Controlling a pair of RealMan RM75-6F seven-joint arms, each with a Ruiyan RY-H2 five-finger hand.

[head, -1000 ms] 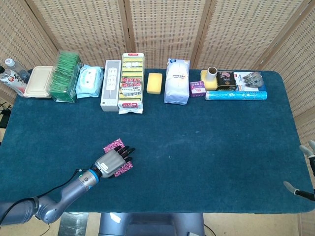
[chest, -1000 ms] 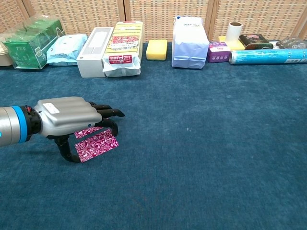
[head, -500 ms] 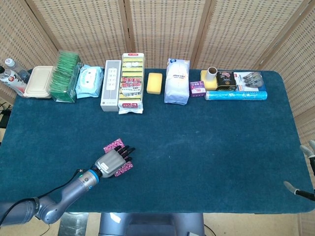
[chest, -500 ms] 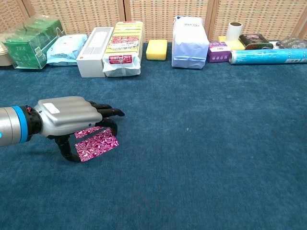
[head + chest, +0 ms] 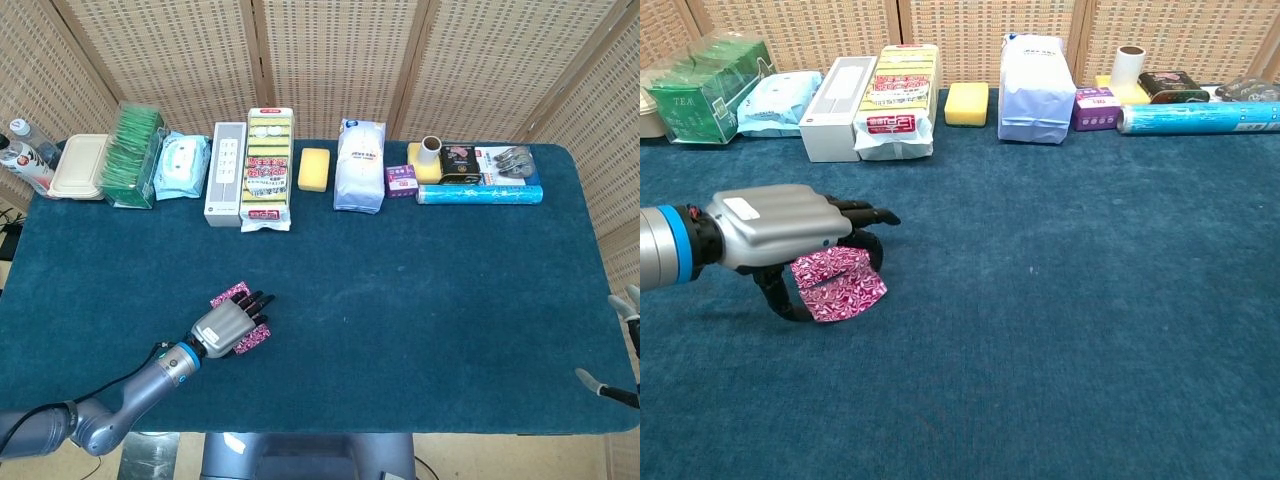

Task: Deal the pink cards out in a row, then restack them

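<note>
My left hand (image 5: 225,328) (image 5: 780,230) is over the near left part of the blue table, palm down. It holds the pink patterned cards (image 5: 838,284) between thumb and fingers, tilted and lifted slightly off the cloth. In the head view, pink card edges (image 5: 229,294) stick out on the far side and the near side of the hand. How many cards it holds is hidden. Only a few fingertips of my right hand (image 5: 628,302) show at the table's right edge in the head view.
A row of goods lines the far edge: green tea packs (image 5: 134,156), wipes (image 5: 182,165), a white box (image 5: 226,173), sponge packs (image 5: 268,168), a yellow sponge (image 5: 314,168), a white bag (image 5: 360,165) and a blue roll (image 5: 478,194).
My left hand has closed on the pink cards and raised them from lying flat on the cloth to a tilted, lifted position. The right hand has not moved.
</note>
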